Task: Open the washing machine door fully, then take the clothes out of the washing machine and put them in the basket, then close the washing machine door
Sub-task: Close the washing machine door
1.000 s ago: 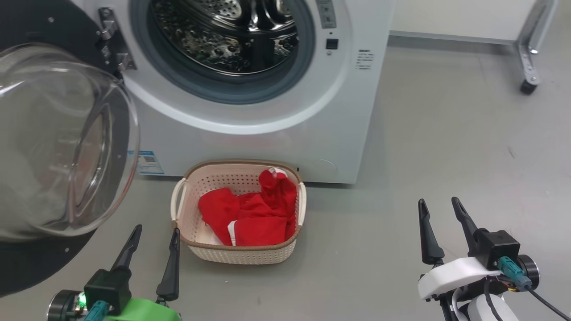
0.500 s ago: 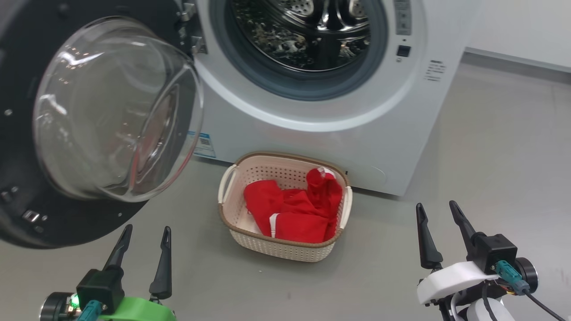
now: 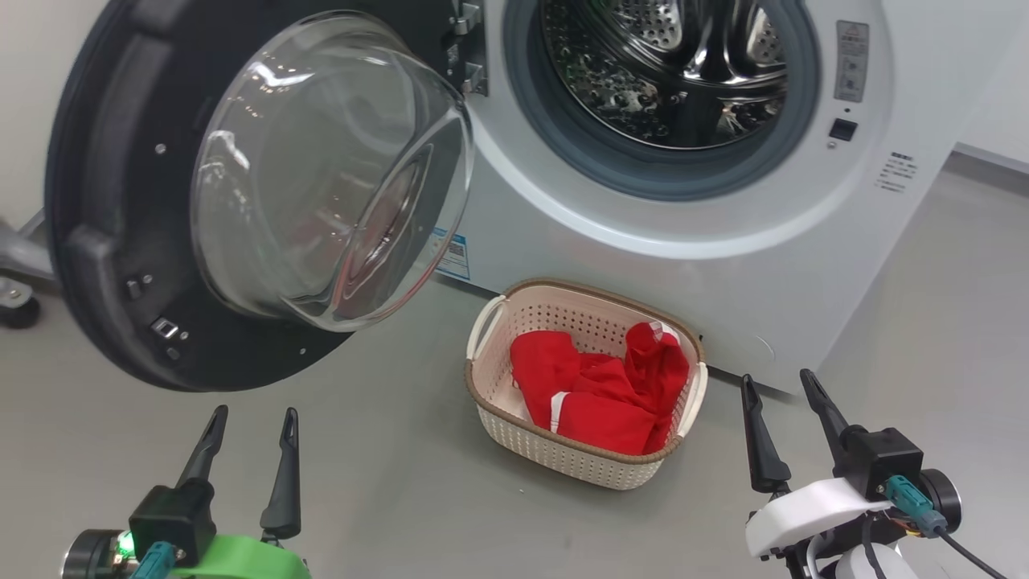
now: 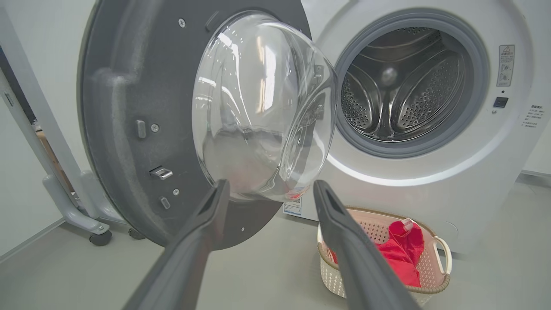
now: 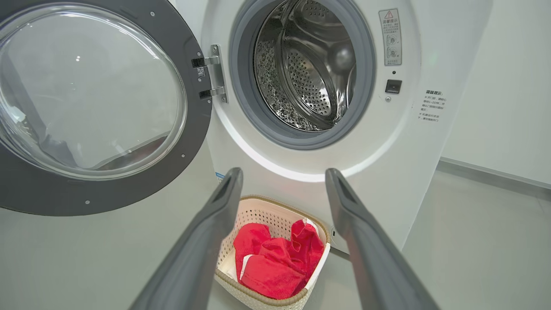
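Your left hand (image 3: 254,412) hovers low over the floor with its fingers spread and nothing between them. Your right hand (image 3: 778,376) is spread and empty too, near the washer's (image 3: 643,265) right corner. The clothes (image 3: 599,386) lie in the basket (image 3: 563,458), which sits on the floor just in front of the washer, between your two hands. The drum (image 3: 667,72) looks empty, so closing is likely the step left.

The door (image 3: 257,193) hangs wide open on its hinge (image 3: 470,48) at the left of the drum mouth, with its glass bowl bulging toward you. Its free edge with the latch (image 3: 165,328) lies just beyond and slightly left of your left hand, well apart from your right. The left hand is the nearer one. You probably need to reach round that free edge to the hidden outer face, then sweep it right and away toward the mouth.
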Robot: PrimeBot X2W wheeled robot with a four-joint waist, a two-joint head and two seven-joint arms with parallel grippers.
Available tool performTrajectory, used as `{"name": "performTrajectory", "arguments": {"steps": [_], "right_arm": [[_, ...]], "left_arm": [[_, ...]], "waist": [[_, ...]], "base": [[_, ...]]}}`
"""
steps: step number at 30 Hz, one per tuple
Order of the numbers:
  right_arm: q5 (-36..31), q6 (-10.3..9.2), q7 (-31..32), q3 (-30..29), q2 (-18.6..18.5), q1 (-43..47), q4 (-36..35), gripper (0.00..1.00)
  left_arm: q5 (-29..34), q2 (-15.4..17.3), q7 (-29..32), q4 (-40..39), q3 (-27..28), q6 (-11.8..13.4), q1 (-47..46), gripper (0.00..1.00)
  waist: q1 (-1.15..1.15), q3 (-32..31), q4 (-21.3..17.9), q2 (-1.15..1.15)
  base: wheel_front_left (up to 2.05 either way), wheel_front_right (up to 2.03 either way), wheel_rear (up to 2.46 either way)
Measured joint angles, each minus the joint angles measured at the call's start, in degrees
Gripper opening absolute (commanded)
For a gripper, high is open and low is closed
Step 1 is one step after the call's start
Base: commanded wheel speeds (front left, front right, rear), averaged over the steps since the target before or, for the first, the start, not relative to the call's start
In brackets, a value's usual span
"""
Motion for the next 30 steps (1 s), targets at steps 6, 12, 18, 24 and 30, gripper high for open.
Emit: {"name": "performTrajectory", "arguments": {"steps": [6, 12, 18, 24, 30], "right_arm": [[0.00, 0.00, 0.00, 0.53, 0.05, 0.60, 0.29, 1.00], [0.08, 0.35, 0.00, 1.87, 0.13, 0.77, 0.56, 1.00], [0.55, 0.38, 0.00, 2.55, 0.15, 0.78, 0.69, 1.00], [0.67, 0.35, 0.00, 2.78, 0.15, 0.77, 0.74, 1.00], [1.01, 0.32, 0.00, 3.10, 0.15, 0.77, 0.83, 1.00]], "left_arm": [[0.00, 0.14, 0.03, 0.03, 0.36, 0.16, 0.08, 1.00], [-0.01, 0.43, 0.05, -0.10, 0.99, 0.31, 0.58, 1.00], [-0.08, 0.49, 0.05, -0.16, 1.32, 0.48, 1.44, 1.00], [-0.09, 0.52, 0.05, -0.27, 1.43, 0.49, 1.50, 1.00], [-0.11, 0.52, 0.05, -0.46, 1.51, 0.49, 1.52, 1.00]], "waist": [[0.00, -0.91, 2.23, 0.00], [0.00, -1.30, 3.37, 0.00], [0.00, -1.26, 3.64, 0.00], [0.00, -1.34, 3.83, 0.00], [0.00, -1.45, 3.93, 0.00]], "base": [[0.00, 0.00, 0.00], [0.00, 0.00, 0.00], [0.00, 0.00, 0.00], [0.00, 0.00, 0.00], [0.00, 0.00, 0.00]]}}
